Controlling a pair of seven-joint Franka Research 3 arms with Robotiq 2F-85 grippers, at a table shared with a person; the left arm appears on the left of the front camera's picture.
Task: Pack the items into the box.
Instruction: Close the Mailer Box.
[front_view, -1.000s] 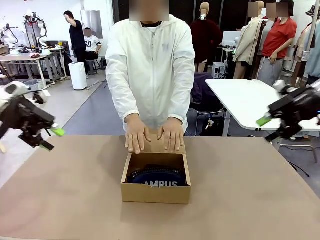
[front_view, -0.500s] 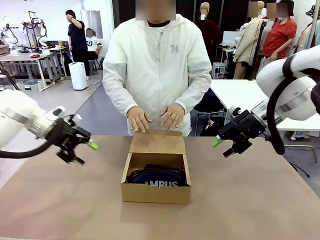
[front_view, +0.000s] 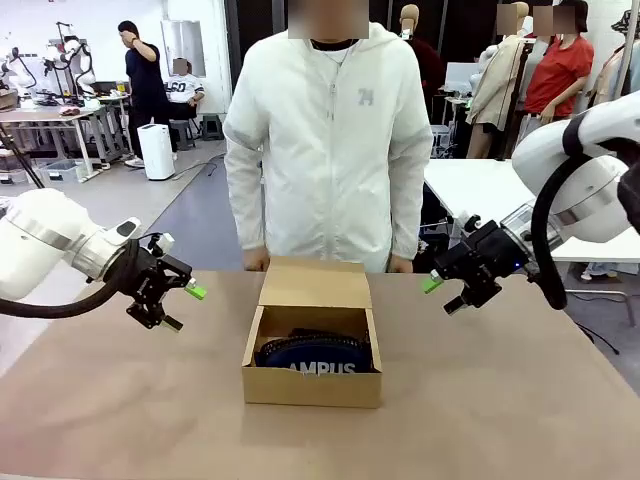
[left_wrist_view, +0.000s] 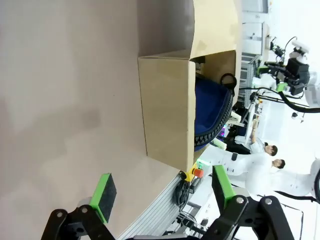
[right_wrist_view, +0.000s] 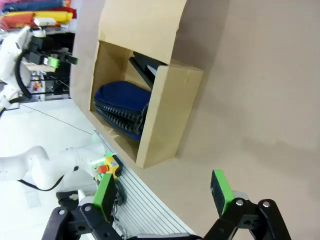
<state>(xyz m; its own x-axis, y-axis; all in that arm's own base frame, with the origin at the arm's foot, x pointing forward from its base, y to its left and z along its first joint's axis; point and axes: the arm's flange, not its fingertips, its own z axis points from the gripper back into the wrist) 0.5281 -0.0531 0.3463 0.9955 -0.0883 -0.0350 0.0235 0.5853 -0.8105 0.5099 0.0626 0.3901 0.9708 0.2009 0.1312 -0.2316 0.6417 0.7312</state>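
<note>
The box (front_view: 312, 385) sits nearest the robot's side of the table (front_view: 500, 400), at its middle, with its flap lid (front_view: 315, 284) tipped back toward the person, so the inside stays open for packing. The navy pouch (front_view: 318, 356) already lies inside it, standing on its long edge with its white lettering facing the robot; that leaves a slot behind it. In the right wrist view a dark slim bar (right_wrist_view: 146, 71) rests in that slot against the back wall, probably the stapler-like item, though the shadow makes this uncertain. The pen-like tool cannot be made out.

Both arms flank the box at about its far edge, each well apart from it. The left gripper (front_view: 178, 306) hangs to the box's left, above the table, fingers pointing inward toward the box's side wall, jaws spread wide and empty. The right gripper (front_view: 441, 294) mirrors it on the other side, also aimed inward, jaws apart with nothing between the pads. This pose suggests they are placed to close the lid or steady the box.

Farthest off, the person (front_view: 330, 140) stands at the table's edge behind the lid, arms down at the sides.
</note>
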